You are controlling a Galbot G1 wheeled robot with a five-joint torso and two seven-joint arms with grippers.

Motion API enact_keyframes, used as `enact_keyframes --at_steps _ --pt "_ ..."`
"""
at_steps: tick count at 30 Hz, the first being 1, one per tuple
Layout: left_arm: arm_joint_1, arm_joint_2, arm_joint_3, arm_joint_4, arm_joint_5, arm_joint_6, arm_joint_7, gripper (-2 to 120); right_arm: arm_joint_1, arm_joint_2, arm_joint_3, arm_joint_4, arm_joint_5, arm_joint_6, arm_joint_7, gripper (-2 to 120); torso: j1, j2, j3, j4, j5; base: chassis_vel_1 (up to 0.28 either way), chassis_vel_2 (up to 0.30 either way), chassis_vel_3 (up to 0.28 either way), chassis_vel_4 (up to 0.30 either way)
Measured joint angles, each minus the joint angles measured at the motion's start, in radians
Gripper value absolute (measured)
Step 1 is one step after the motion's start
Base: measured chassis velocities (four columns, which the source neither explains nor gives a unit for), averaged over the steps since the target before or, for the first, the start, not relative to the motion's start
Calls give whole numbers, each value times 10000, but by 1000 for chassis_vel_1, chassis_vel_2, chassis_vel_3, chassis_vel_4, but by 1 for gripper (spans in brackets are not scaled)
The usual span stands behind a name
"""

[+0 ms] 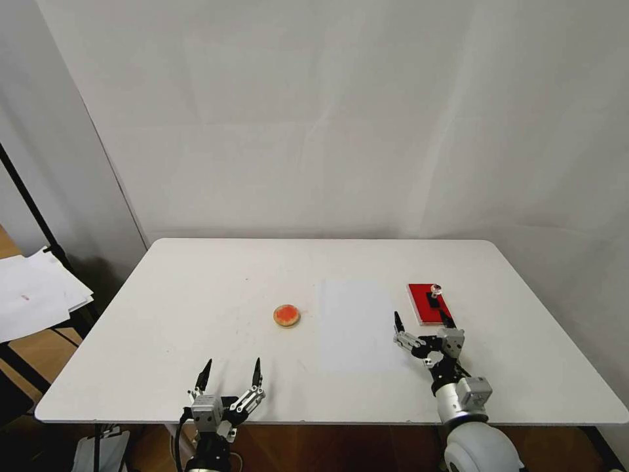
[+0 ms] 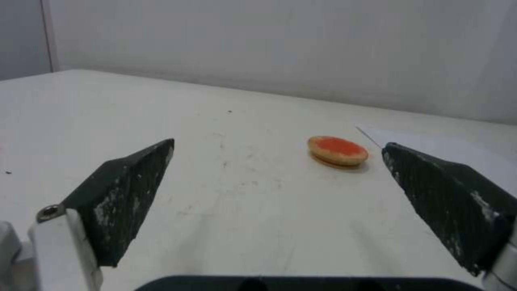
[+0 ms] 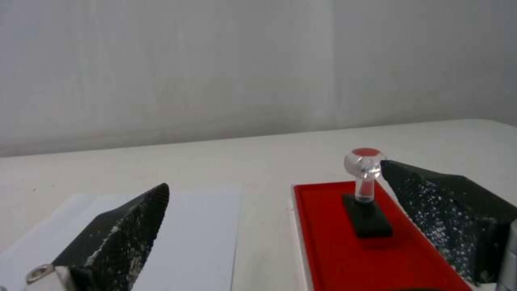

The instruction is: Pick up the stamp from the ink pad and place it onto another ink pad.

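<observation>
Stamp (image 3: 366, 194): upright on the red ink pad (image 3: 345, 242), bench right; likely light, rigid, knob slick, so best gripped at stem; right end effector (image 1: 420, 322) wide open just short of it.

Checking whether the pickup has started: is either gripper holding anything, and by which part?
Nothing is held. The right gripper is open near the stamp, which stands on the ink pad; the left gripper is open too.
</observation>
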Motion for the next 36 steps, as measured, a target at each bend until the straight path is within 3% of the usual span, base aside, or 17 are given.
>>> enact_keyframes --at_steps 26,30,36 --pt "0 1 0 0 -1 0 0 102 1728 197 -26 -2189 285 -57 95 100 -1 0 0 0 -1 0 0 0 0" --pt "0 0 0 0 -1 0 0 102 1723 267 -16 -2334 273 -57 95 92 -1 0 0 0 0 0 0 0 0" --pt "0 0 0 0 0 0 0 102 1710 391 -13 -2397 136 -55 110 71 -2 1 -2 0 -2 0 0 0 0"
